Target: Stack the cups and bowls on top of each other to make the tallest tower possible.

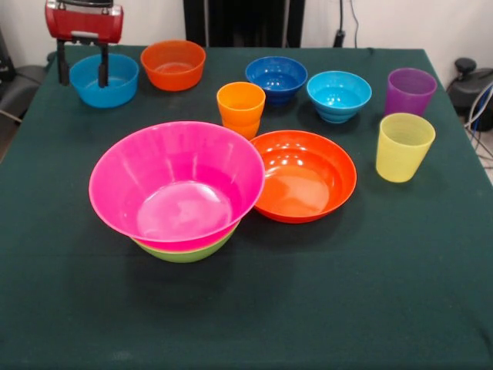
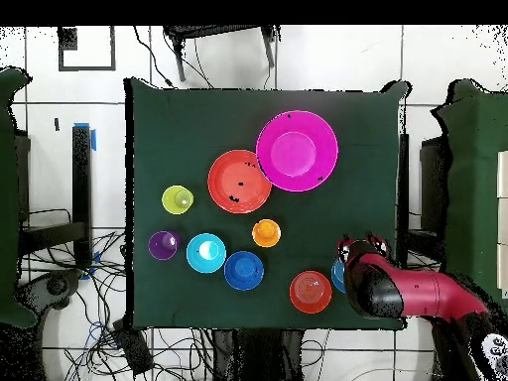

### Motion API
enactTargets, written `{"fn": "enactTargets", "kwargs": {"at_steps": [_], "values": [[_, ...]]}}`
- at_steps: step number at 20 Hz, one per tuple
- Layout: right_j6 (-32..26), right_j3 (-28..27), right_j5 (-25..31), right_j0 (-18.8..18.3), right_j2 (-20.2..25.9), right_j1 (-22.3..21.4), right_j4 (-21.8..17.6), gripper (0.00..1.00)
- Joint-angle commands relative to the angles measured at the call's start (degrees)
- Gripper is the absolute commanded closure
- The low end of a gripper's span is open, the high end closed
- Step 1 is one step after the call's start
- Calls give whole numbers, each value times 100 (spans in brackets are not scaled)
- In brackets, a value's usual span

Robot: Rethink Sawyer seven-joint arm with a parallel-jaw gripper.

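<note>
My gripper [image 1: 82, 72] is open at the table's far left corner, one finger on each side of the small blue bowl's [image 1: 115, 86] left rim. In the overhead view the gripper [image 2: 361, 242] and arm cover most of that bowl [image 2: 338, 277]. The big pink bowl [image 1: 177, 185] sits nested in the lime green bowl [image 1: 185, 251] at the front. The shallow orange bowl [image 1: 308, 176] lies right of them. The orange cup [image 1: 240, 108], the yellow cup [image 1: 404, 146] and the purple cup [image 1: 410, 91] stand upright and apart.
A small orange bowl [image 1: 173, 65], a dark blue bowl [image 1: 276, 77] and a cyan bowl [image 1: 339, 95] stand in a row along the far side. A dark green cloth [image 1: 323, 308] covers the table. Cables lie on the floor around it.
</note>
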Motion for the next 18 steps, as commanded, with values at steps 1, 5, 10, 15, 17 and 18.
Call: {"fn": "enactTargets", "kwargs": {"at_steps": [1, 5, 10, 15, 17, 18], "values": [[-80, 7, -200, 91, 643, 356, -473, 0], [8, -3, -361, 146, 578, 345, -528, 0], [40, -15, -444, 188, 538, 359, -567, 0], [-41, -15, -96, 235, 389, 355, -489, 0], [-199, 90, 193, 122, 451, 249, -408, 0], [-278, 153, 311, 60, 485, 185, -375, 0]]}}
